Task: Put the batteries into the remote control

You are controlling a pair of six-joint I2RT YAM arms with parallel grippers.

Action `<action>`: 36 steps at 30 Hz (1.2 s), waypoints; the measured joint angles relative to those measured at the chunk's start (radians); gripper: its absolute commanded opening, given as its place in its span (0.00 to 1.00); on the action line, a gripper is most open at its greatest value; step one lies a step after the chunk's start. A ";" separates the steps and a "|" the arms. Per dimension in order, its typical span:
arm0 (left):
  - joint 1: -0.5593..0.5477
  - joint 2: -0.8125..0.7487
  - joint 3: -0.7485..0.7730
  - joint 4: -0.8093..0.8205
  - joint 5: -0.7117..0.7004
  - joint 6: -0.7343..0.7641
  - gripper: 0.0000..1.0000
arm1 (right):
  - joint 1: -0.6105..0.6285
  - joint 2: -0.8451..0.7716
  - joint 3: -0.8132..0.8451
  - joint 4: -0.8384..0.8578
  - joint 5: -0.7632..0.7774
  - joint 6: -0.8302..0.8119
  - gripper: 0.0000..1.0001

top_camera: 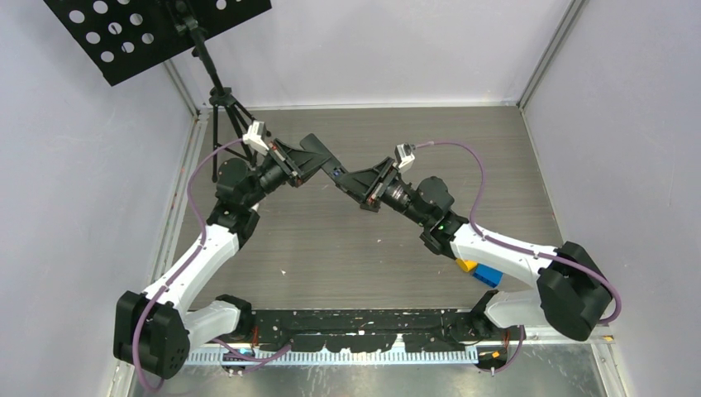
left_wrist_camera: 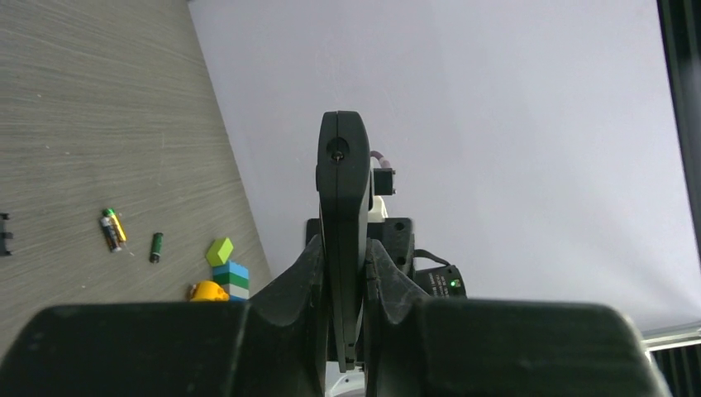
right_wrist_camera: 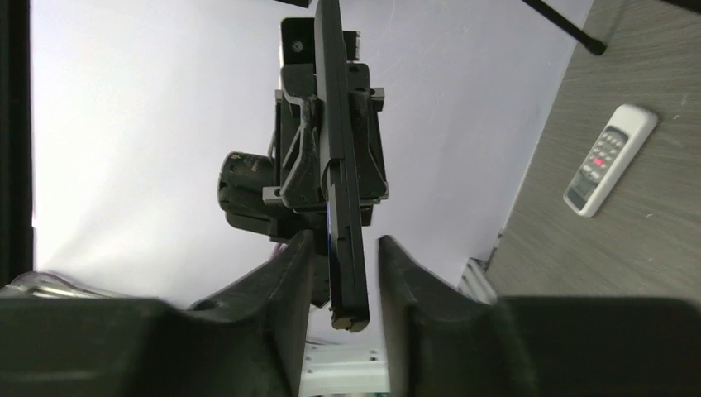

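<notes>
Left wrist view: left gripper (left_wrist_camera: 343, 258) clamps the black remote control (left_wrist_camera: 343, 169), right gripper (right_wrist_camera: 345, 248) loosely straddles it; uneven closing could twist it free.

The remote control (left_wrist_camera: 343, 165) hangs edge-on over mid-table (top_camera: 347, 248), the left gripper (left_wrist_camera: 343, 246) at one end and the right gripper (right_wrist_camera: 347, 241) at the other. Three batteries (left_wrist_camera: 113, 229) lie near toy blocks (left_wrist_camera: 225, 273), which sit under the right arm (top_camera: 504, 252). A second remote (right_wrist_camera: 610, 159) lies flat on the table.
</notes>
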 measured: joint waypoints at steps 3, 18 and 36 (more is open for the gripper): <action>0.005 -0.001 0.000 -0.004 0.003 0.039 0.00 | -0.013 0.000 -0.015 0.005 -0.011 0.003 0.79; 0.069 -0.079 -0.079 -0.149 0.104 0.320 0.00 | -0.195 -0.272 0.062 -0.825 0.101 -0.373 0.50; 0.069 -0.113 -0.080 -0.157 0.375 0.463 0.00 | -0.406 0.139 0.217 -1.490 0.521 -0.609 0.40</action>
